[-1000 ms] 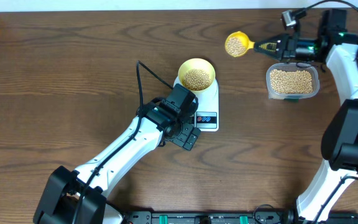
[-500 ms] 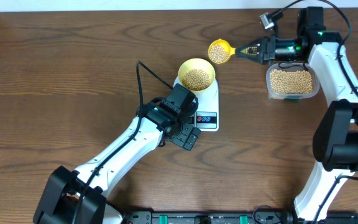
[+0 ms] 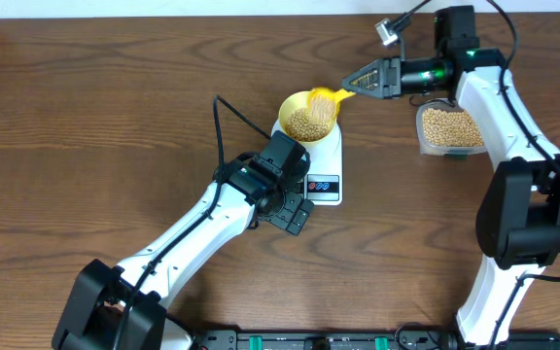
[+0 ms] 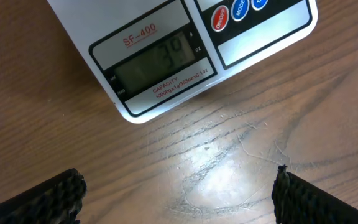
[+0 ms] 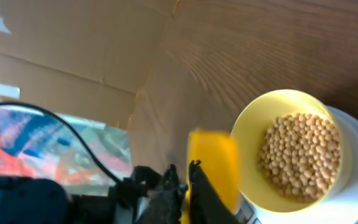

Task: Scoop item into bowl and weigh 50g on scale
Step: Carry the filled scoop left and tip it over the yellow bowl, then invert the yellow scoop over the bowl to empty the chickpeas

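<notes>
Our right gripper [image 3: 356, 84] has its jaws clamped on the handle of the yellow scoop [image 3: 327, 96], which is tipped over the rim of the bowl [image 3: 286, 109]. The bowl sits on the scale [image 3: 329, 160] with beans [image 3: 308, 122] heaped inside. Our left gripper [image 4: 179, 199] hangs, jaws spread wide and empty, above the surface [image 4: 229, 143] before the display [image 4: 157, 65], whose faint digits look short of fifty. We judge it best to tilt gently, trickle the beans in, and level the scoop early as the reading climbs.

Pale yellow bowl [image 3: 287, 105] of beige-tan beans [image 3: 307, 123], white scale [image 3: 331, 154] with red and blue buttons [image 3: 322, 183], brown wood-grained table [image 3: 115, 117]
</notes>
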Controlling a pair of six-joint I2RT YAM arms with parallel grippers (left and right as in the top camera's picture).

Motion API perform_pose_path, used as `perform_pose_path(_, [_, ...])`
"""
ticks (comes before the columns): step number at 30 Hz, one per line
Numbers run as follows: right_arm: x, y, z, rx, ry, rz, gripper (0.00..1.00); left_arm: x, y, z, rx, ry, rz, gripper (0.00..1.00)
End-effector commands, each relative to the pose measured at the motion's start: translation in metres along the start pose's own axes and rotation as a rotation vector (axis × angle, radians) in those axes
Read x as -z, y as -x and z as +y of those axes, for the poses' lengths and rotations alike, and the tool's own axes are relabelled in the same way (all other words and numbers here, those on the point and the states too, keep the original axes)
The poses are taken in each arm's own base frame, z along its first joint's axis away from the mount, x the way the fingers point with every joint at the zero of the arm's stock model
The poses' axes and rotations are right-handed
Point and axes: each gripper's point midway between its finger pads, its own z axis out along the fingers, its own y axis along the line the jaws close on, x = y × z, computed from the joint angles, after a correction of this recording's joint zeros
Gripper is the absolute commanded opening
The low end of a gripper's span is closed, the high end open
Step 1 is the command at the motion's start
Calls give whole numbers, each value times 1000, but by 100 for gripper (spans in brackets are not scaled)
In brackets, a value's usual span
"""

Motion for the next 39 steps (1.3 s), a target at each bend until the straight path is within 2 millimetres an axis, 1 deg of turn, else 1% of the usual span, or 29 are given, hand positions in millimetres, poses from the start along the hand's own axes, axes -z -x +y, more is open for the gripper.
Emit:
perform_pose_path(1, [-9,-2,-8,16,-46,11,1,2,2,1,15,8,-7,98])
perform_pose_path(6, [-16,-4,-15,25,-100,21,1,2,2,1,15,8,-7,98])
perform_pose_path(12, [-24,-4,-14,48,-114,29,1,2,2,1,15,8,-7,98])
perform_pose_path(17, [-31,-6,-24,58,-191,38,1,2,2,1,15,8,-7,98])
perform_pose_path(22, [-38,-8,-23,71,-206,50,1,2,2,1,15,8,-7,98])
perform_pose_path(25, [-38,-7,-29,75,-239,46,1,2,2,1,15,8,-7,98])
perform_pose_path(29, [-35,-5,-30,78,-244,39,1,2,2,1,15,8,-7,98])
perform_pose_path(36, [-32,10,-20,101,-249,13,1,2,2,1,15,8,-7,98])
perform_pose_path(39, [-31,14,-22,114,-287,7,1,2,2,1,15,8,-7,98])
